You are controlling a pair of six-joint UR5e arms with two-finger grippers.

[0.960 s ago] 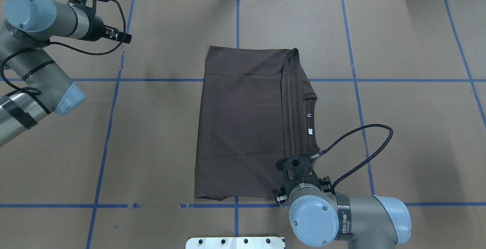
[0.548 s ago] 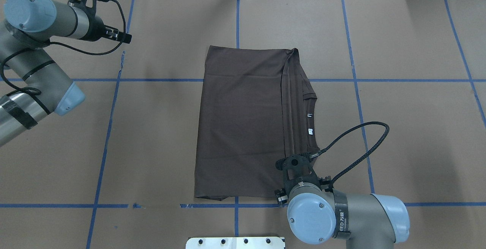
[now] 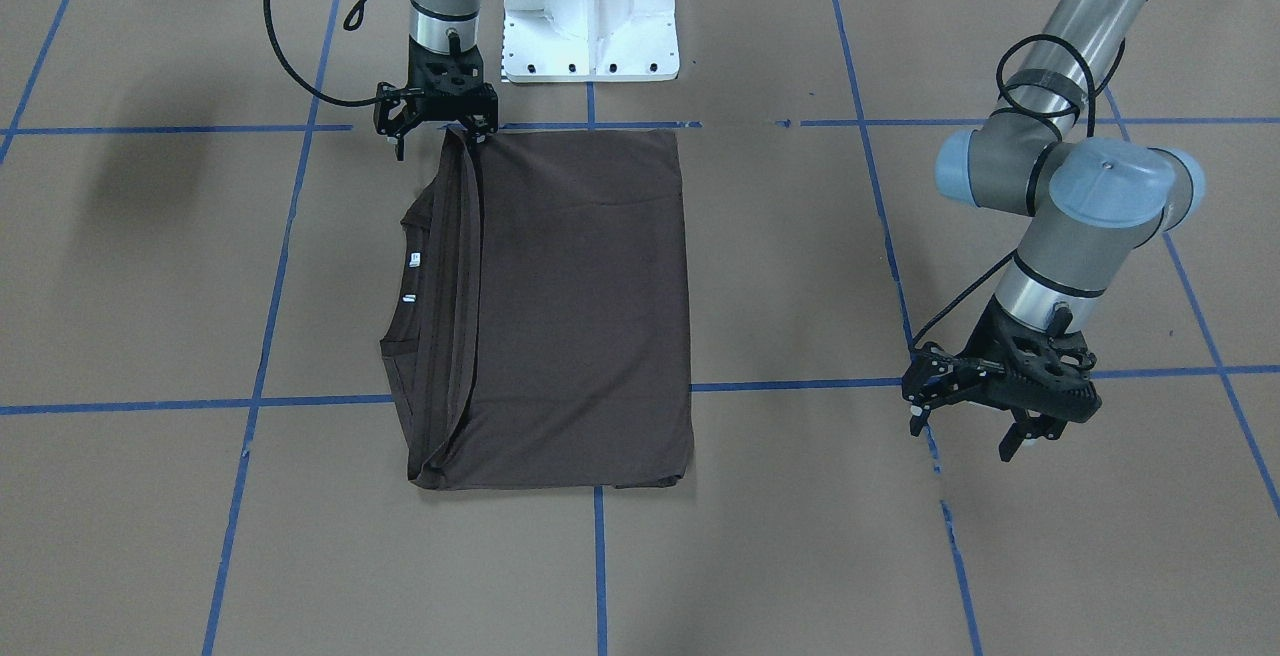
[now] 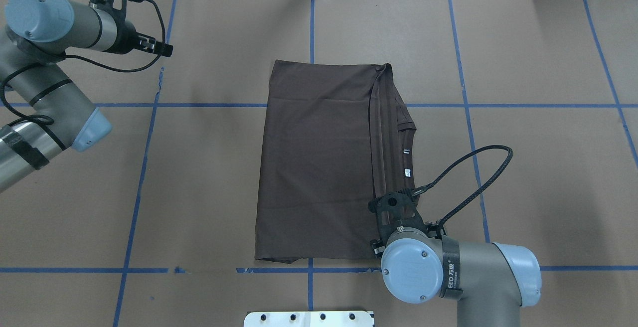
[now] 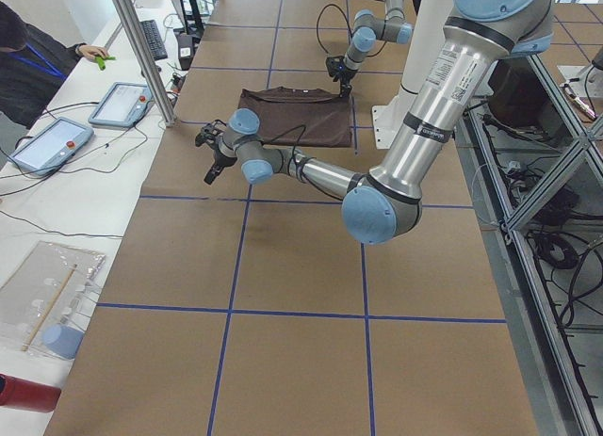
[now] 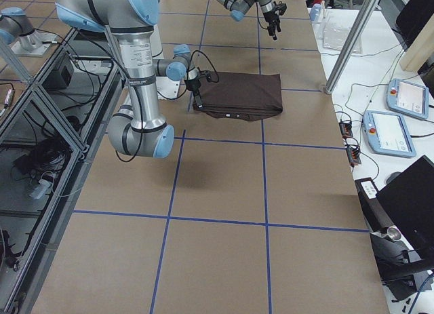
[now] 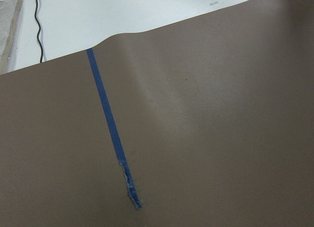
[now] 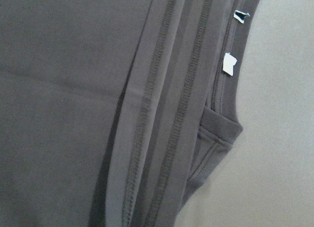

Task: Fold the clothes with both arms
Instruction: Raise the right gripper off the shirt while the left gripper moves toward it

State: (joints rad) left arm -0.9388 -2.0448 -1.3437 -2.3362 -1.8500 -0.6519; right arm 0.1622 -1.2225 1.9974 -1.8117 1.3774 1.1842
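So, front-facing view first: the T-shirt (image 3: 580, 306) is lying flat on the brown paper as a folded rectangle. The right gripper (image 3: 438, 134) is sitting right at the T-shirt's collar-side corner nearest the robot, with its jaws spread wide and nothing in them. The left gripper (image 3: 962, 431) is hanging well apart from the T-shirt on the opposite side, jaws also wide and empty.

Overhead, the right wrist is covering that corner, so the fingertips are hiding.

The side views are showing this layout too, but too small for detail.

The left wrist camera is seeing paper, blue tape (image 7: 112, 129) and the white table with cables beyond, no T-shirt.

The right wrist camera is looking down at stacked hems (image 8: 162, 114), the collar (image 8: 221, 134) and the neck tags (image 8: 228, 63).

My worry is that the right gripper could end up pinching just the top layer, peeling the stack apart. And with one arm pulling alone, the T-shirt could be dragging skewed.
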